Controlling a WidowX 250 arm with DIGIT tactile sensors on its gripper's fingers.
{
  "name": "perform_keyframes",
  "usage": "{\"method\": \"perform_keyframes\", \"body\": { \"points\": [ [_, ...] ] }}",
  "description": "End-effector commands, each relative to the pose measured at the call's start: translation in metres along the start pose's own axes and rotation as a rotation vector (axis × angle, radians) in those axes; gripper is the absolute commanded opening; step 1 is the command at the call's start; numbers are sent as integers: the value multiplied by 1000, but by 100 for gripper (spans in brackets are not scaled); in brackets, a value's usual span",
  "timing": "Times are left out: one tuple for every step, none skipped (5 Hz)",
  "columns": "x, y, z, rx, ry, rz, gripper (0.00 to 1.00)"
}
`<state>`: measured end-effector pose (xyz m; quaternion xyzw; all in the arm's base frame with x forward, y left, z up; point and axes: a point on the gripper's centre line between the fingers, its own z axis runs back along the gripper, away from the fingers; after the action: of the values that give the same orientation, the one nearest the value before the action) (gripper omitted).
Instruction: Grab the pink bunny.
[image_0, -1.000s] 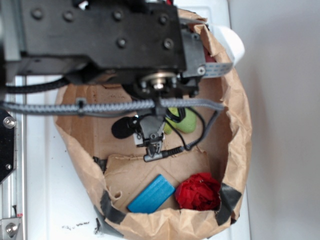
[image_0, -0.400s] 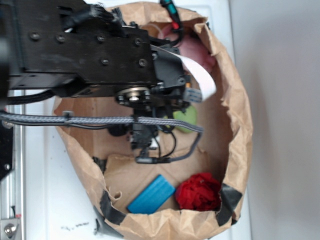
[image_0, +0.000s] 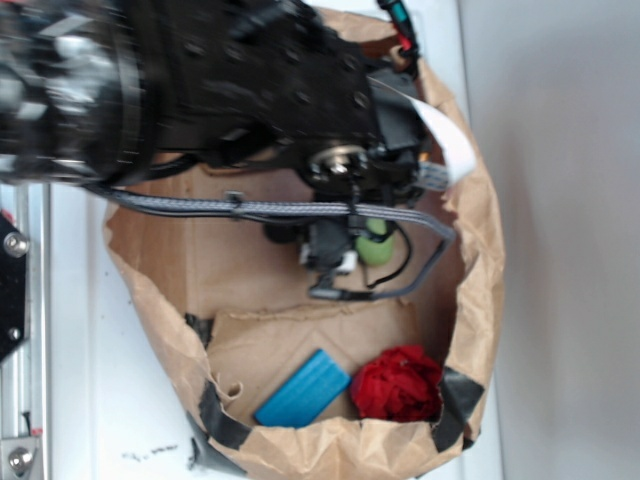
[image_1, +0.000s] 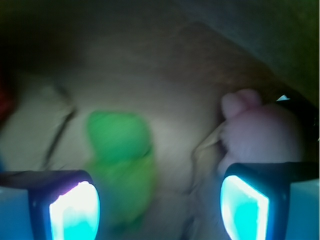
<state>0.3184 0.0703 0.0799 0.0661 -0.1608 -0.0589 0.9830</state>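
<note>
Change: the arm (image_0: 200, 90) has been swung toward the right edge of the paper bag (image_0: 470, 300); the pink bunny seen at the top edge a moment ago is now covered in the outside view.
Meaning: alignment is judged closer, not finished.
Bunny: the pink bunny (image_1: 260, 132) lies by the right fingertip.
Green toy: the green toy (image_1: 120, 150) sits left of centre.
Claw: the gripper (image_1: 160, 205) is held wide apart, nothing between the jaws.

The gripper (image_1: 160, 202) hangs with its jaws wide apart, pads glowing cyan; the pink bunny (image_1: 262, 131) lies just above the right-hand pad; a blurred green plush toy (image_1: 121, 155) sits near the left-hand one.
</note>
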Motion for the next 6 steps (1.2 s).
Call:
{"method": "perform_keyframes", "body": {
  "points": [
    [21,35,17,69,15,-14,100],
    [21,35,17,69,15,-14,100],
    [21,35,17,69,15,-14,100],
    [21,35,17,69,15,-14,100],
    [21,35,17,69,15,-14,100],
    [15,58,17,38,-15,-45,100]
  ]
}}
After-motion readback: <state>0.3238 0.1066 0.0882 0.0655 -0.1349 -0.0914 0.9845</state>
